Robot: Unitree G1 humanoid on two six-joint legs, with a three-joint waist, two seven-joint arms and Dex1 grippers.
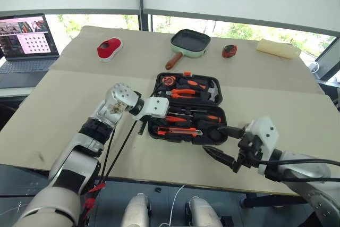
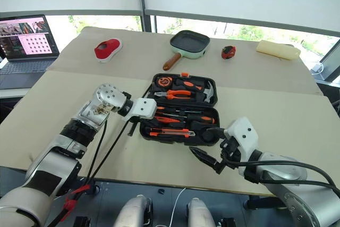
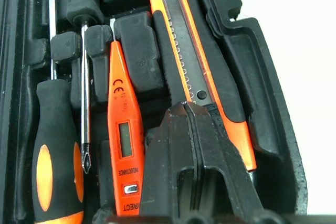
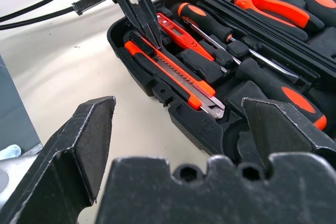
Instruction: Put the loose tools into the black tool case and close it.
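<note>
The left pincer [image 4: 140, 22], closed and empty, pressed on the utility knife [image 4: 173, 74] seated in the open black tool case [image 1: 187, 109] on the desk [image 1: 276, 110], the right pincer [image 1: 226, 144] gaped empty nearby; closing the lid remained.

Knife [image 4: 173, 74] in case [image 1: 159, 134] (near edge).
</note>
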